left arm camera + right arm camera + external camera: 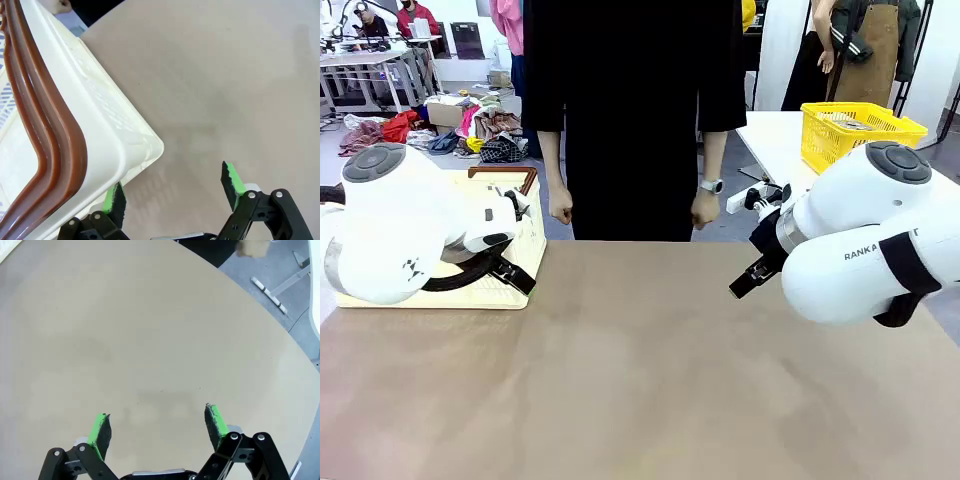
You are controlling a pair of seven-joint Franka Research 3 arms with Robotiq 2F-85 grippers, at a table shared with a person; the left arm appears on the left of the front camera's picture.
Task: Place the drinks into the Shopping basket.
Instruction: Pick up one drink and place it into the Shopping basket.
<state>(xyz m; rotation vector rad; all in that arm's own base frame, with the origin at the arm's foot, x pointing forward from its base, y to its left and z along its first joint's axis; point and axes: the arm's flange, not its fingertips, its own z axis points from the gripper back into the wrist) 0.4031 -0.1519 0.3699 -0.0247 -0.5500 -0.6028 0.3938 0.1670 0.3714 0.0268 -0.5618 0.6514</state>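
Both pincers released, nothing held. Left gripper [172,187] hung with jaws wide just beside the near corner of the basket [100,110]. One green pad sat partly behind that corner, and I could not tell whether it touched. Right gripper [157,420] hung equally wide over bare table [640,380], well apart from the basket. The basket stood at the table's left edge, behind the left arm. A person [630,120] stood at the far side with the near-basket hand [560,208] and the watch hand [704,210] closed at the sides. Whether either hand held anything could not be told.

Judged: no drinks loaded yet.

Risks noted:
- Any sideways swing of the left arm could clip the basket corner and shove or tip the light crate off the edge.
- The right arm would need a long reach across the table to the basket, so the arms could collide over it.
- A slim can taken in such wide jaws could slip or topple if gripped off-centre.
- The yellow basket [840,150] on the far table could be mistaken for the target.
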